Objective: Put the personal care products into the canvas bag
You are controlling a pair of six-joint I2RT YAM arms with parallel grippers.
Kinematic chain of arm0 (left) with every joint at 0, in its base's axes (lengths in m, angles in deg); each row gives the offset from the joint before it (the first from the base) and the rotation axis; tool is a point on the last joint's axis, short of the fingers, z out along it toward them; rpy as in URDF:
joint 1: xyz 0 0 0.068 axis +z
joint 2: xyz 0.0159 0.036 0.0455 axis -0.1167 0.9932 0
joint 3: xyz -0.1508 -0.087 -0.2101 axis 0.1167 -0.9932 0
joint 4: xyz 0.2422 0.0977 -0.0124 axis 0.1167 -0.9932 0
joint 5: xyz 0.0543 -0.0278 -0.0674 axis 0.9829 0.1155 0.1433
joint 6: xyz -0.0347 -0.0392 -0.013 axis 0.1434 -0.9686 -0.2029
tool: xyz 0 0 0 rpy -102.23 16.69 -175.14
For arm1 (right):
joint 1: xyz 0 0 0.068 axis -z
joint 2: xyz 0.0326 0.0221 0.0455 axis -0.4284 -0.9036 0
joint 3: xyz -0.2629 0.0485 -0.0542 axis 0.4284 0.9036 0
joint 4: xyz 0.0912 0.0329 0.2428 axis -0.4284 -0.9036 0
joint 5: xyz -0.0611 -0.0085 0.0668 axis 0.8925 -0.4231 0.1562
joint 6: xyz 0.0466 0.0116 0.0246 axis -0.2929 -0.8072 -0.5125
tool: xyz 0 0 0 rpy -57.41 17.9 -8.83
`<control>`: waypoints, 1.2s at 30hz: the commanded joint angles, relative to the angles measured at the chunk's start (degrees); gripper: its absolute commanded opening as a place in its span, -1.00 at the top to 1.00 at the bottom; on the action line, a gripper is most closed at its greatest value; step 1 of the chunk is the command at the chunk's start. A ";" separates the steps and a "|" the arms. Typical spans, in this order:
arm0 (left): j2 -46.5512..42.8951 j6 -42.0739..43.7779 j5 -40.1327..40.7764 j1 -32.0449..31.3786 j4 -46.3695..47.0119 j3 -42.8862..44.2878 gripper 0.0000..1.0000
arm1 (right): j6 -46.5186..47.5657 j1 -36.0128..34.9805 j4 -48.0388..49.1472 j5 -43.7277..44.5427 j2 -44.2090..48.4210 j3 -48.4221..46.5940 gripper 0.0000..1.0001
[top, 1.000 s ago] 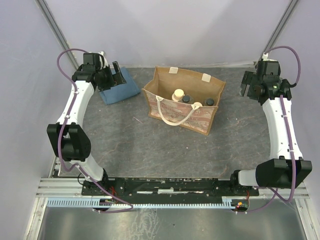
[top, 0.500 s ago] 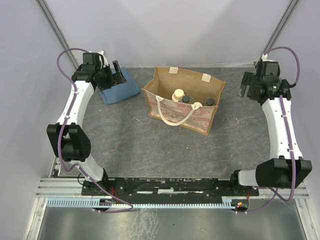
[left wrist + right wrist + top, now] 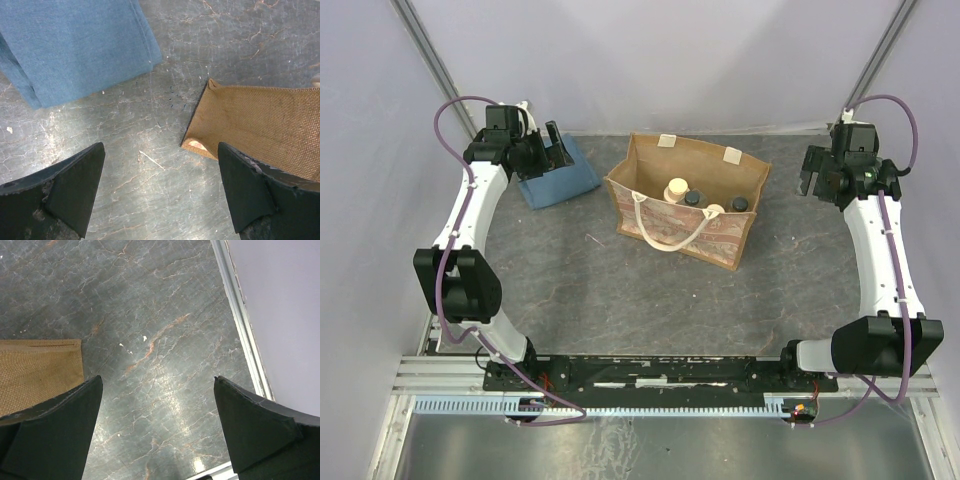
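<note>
The tan canvas bag (image 3: 735,178) stands upright at the back middle of the table, its rope handle hanging over the front. Inside it stand the beige bottle with a cream cap (image 3: 676,189), two dark-capped bottles (image 3: 693,198) (image 3: 739,204) and the pale yellow jar (image 3: 715,211). My left gripper (image 3: 552,150) is open and empty above the table to the left of the bag; the bag's corner (image 3: 260,125) shows in the left wrist view. My right gripper (image 3: 810,178) is open and empty to the right of the bag, whose edge (image 3: 40,370) shows in the right wrist view.
A folded blue cloth (image 3: 560,178) lies at the back left, under the left gripper; it also shows in the left wrist view (image 3: 75,45). A metal rail and wall (image 3: 240,315) run along the table's right edge near the right gripper.
</note>
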 commanded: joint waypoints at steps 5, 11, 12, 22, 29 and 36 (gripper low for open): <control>-2.41 2.03 -1.59 0.04 2.66 -0.69 -0.99 | 0.66 0.30 1.54 0.89 1.23 0.57 -0.99; -2.53 1.95 -1.87 0.05 2.72 -0.87 -0.99 | 0.59 0.30 1.64 0.63 1.49 1.00 -0.99; -2.53 1.94 -1.95 0.05 2.74 -0.95 -0.99 | 0.59 0.33 1.64 0.55 1.51 1.10 -1.00; -3.43 1.69 -1.90 0.04 3.42 -1.80 -0.99 | 0.59 0.28 1.79 0.34 1.85 1.56 -0.99; -3.68 1.59 -1.95 0.05 3.51 -2.11 -0.99 | 0.58 0.32 1.89 0.10 1.96 1.84 -0.99; -3.99 1.32 -1.69 0.00 3.53 -2.50 -0.99 | 0.50 0.33 1.93 -0.19 2.20 2.44 -1.00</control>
